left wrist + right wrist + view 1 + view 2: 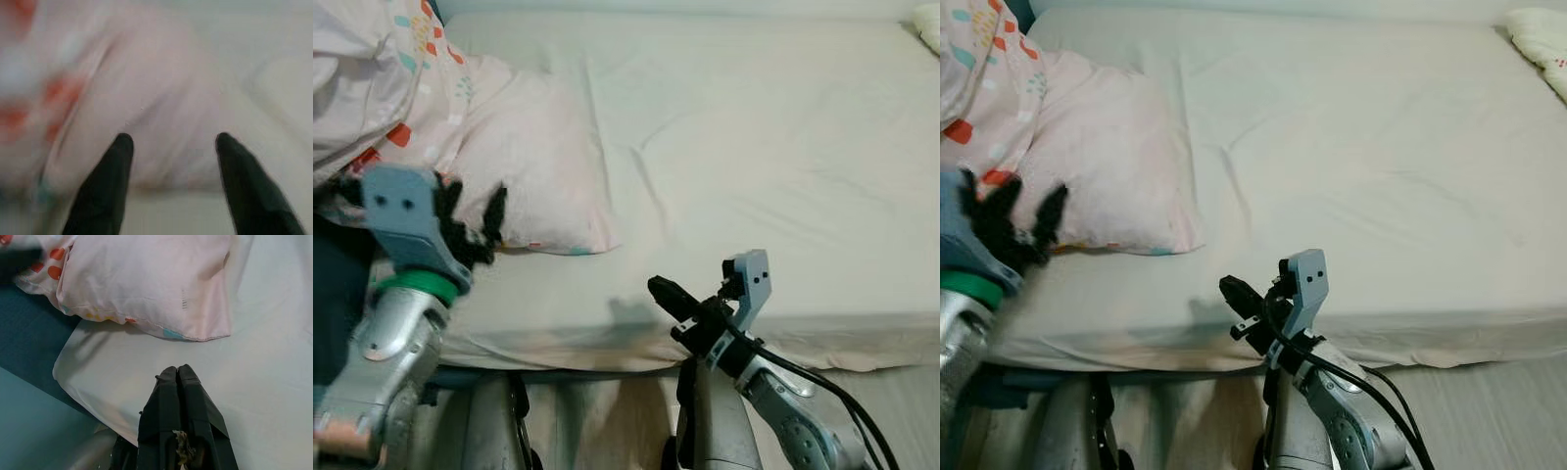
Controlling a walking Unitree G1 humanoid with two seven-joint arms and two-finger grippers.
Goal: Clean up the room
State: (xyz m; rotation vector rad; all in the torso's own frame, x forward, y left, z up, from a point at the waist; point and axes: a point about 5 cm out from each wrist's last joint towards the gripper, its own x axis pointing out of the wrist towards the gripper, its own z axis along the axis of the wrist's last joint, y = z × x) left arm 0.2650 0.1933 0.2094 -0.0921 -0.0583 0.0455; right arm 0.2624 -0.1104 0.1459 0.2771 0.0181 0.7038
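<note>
Head views, looking down over a bed (pixel 773 147) covered by a pale fitted sheet. A pale pink pillow (pixel 533 162) lies on the bed toward my left, its near edge close to the mattress edge. A patterned quilt (pixel 372 78), white with orange and teal spots, is bunched at the far left and overlaps the pillow's left end. A second pale bundle (pixel 1542 44) sits at the far right corner of the bed.

My left gripper (pixel 470 220) is raised at the pillow's near left corner, beside the quilt. Its fingers (pixel 105 181) stand apart, with the pink fabric visible in the gap between them; the left wrist view is blurred, and I cannot tell whether the tips touch the pillow.

My right gripper (pixel 668 294) hangs over the near edge of the mattress, right of the pillow and apart from it, casting a faint shadow on the sheet. Its fingers (pixel 183 401) are pressed together and hold nothing. In the right wrist view they point toward the pillow's near seam, with bare sheet between tips and pillow, and a dark teal bed frame shows past the mattress corner.
</note>
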